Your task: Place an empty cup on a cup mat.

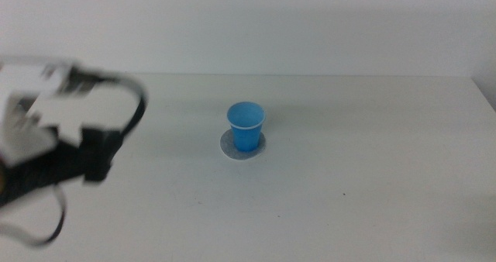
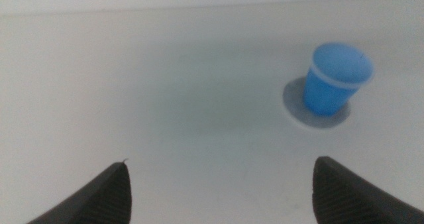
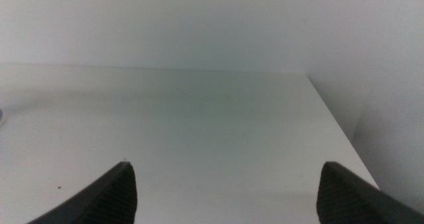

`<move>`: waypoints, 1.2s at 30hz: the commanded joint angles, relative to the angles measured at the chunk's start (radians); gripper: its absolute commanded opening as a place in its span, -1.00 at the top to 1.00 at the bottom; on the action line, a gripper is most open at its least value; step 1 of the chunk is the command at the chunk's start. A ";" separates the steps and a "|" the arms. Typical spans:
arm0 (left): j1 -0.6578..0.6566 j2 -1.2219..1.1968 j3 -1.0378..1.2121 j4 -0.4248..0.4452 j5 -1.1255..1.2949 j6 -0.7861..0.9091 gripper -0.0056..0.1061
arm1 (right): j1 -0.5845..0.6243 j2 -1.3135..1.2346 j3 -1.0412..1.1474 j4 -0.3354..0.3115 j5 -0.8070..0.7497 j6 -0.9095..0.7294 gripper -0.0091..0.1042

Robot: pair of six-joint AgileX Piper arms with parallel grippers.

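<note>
The blue cup (image 1: 246, 126) stands upright on the grey cup mat (image 1: 226, 146) in the middle of the table. It looks empty inside. In the left wrist view the cup (image 2: 334, 78) sits on the mat (image 2: 295, 106), off to one side and well beyond the jaws. My left gripper (image 2: 222, 161) is open and empty. Its arm (image 1: 85, 149) is at the left of the middle view, blurred and well clear of the cup. My right gripper (image 3: 226, 164) is open and empty over bare table, and it does not show in the middle view.
The white table (image 1: 372, 177) ends at a far edge against a pale wall. Its right edge (image 3: 334, 128) shows in the right wrist view.
</note>
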 commanded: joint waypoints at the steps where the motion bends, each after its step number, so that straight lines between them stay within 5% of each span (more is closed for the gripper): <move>1: 0.005 -0.084 0.083 0.033 -0.045 -0.019 -0.78 | 0.002 -0.005 0.003 -0.003 -0.007 -0.004 -0.80; 14: 0.304 -0.675 0.596 0.029 -0.331 -0.024 -0.78 | 0.002 -0.005 0.003 -0.003 -0.007 -0.004 -0.80; 27: 0.348 -0.894 0.602 0.034 -0.298 0.004 -0.78 | 0.002 -0.005 0.003 -0.003 -0.007 -0.004 -0.80; 29: 0.348 -0.894 0.602 -0.058 -0.313 0.110 -0.78 | 0.002 -0.005 0.003 -0.003 -0.007 -0.004 -0.80; 32: 0.352 -0.894 0.602 -0.341 -0.301 0.460 -0.78 | 0.002 -0.005 0.003 -0.003 -0.007 -0.004 -0.80; 36: 0.352 -0.894 0.602 -0.378 -0.290 0.532 -0.78 | 0.002 -0.005 0.003 -0.003 -0.007 -0.004 -0.80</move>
